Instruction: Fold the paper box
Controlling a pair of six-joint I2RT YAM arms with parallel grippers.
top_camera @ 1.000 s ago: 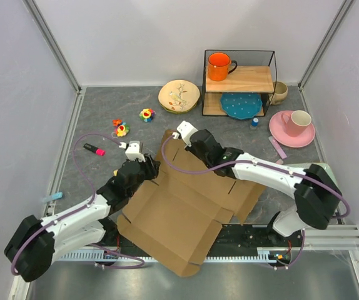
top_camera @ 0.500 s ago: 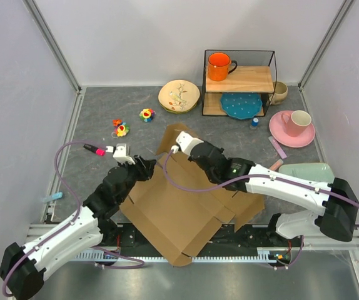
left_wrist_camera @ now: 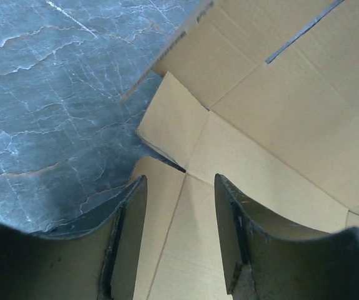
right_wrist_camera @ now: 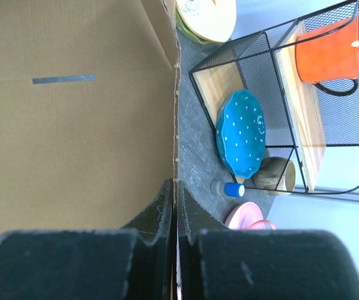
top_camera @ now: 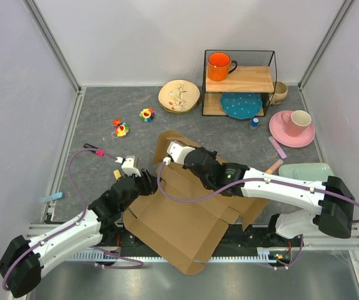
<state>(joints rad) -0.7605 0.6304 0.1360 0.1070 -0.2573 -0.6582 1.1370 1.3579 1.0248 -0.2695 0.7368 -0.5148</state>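
The paper box [top_camera: 179, 231] slants lengthwise from the wire shelf [top_camera: 248, 80] toward the near bench [top_camera: 104, 106] edge, the right tool [right_wrist_camera: 175, 187] pinching 1 raised flap and the left tool [left_wrist_camera: 179, 181] half-open above it.

A dark grey, marble-veined tabletop [top_camera: 98, 112] spreads out on every side of the right end effector [top_camera: 165, 157] under even, soft light. Plain pale walls [top_camera: 142, 37] enclose it at the back and both sides, with aluminium posts [top_camera: 54, 45] in the far corners. Well beyond that end effector, to its right, a black wire-frame shelf [top_camera: 254, 80] with two light wooden boards stands by the back wall.
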